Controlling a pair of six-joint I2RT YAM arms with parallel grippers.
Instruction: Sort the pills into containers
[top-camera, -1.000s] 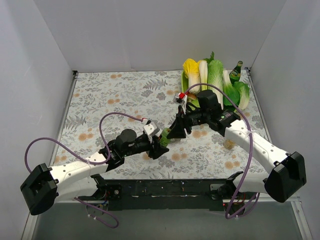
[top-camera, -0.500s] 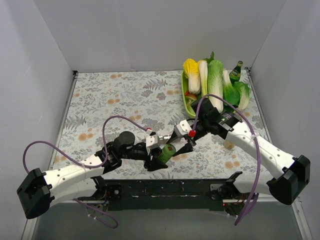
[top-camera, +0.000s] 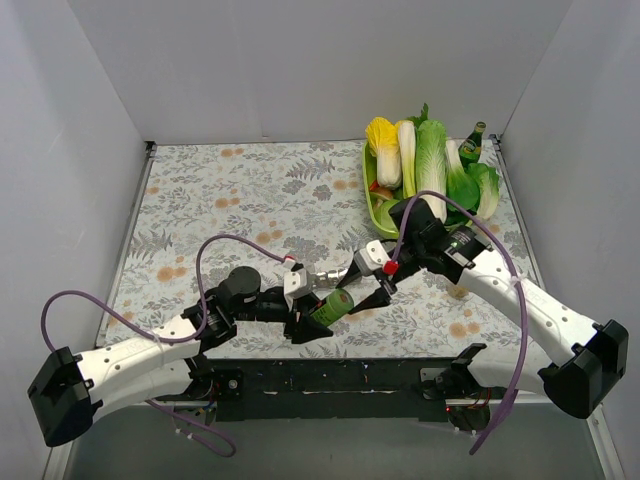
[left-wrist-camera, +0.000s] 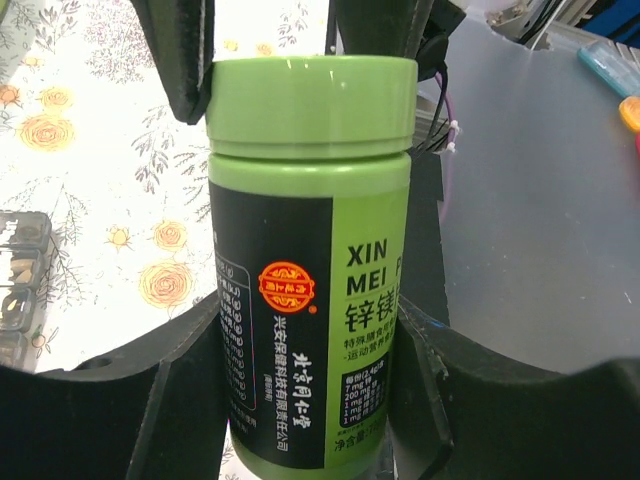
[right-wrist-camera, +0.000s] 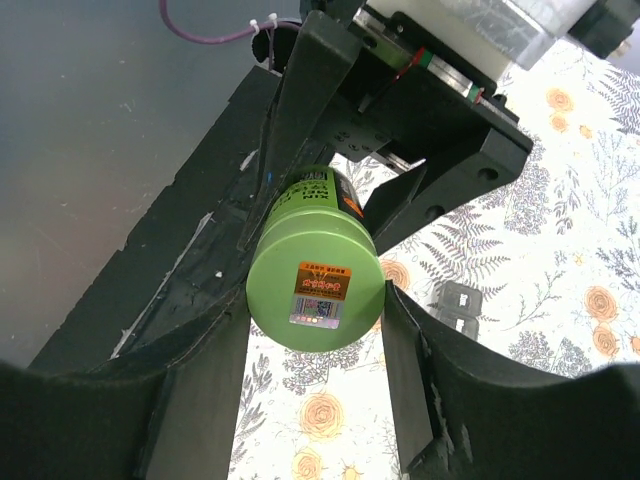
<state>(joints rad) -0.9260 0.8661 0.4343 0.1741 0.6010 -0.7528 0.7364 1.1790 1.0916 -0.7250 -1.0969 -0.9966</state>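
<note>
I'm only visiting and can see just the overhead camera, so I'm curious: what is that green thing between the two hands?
Observer: A green bottle with a black label reading XIN MEI. The left hand clamps its body.
Visitor: Is it open yet?
Observer: No. The lid is on, and the right hand grips it from both sides.
Visitor: Is there anything on top of the lid?
Observer: An orange sticker with a small printed code.
</note>
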